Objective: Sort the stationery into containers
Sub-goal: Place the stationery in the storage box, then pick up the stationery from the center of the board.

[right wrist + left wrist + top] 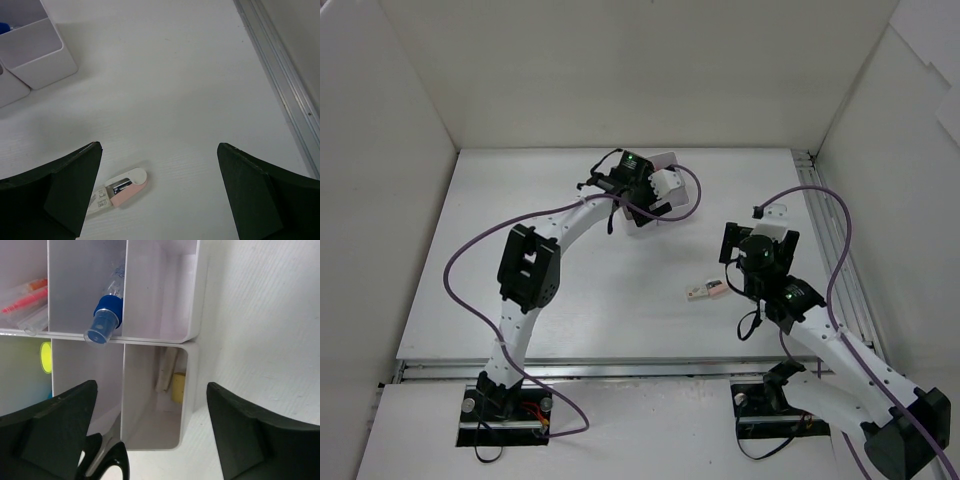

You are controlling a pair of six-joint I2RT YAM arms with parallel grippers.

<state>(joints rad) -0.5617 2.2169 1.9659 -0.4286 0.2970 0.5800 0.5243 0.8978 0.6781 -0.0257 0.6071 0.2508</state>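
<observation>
Right hand (158, 147) spread wide, empty. Pink eraser (127, 189) lies lower left, off-centre; closing here could clip and skid it

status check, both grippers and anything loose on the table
Left gripper open over organiser. Right gripper open above pink eraser lying on table. Nothing between them.

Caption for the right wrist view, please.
Open right gripper faces a pink eraser lying loose on the table.

Left arm (525, 275) stretched far forward, fingers (55, 432) spread wide; right arm (840, 350) bent nearer, fingers (265, 197) likewise apart
</observation>
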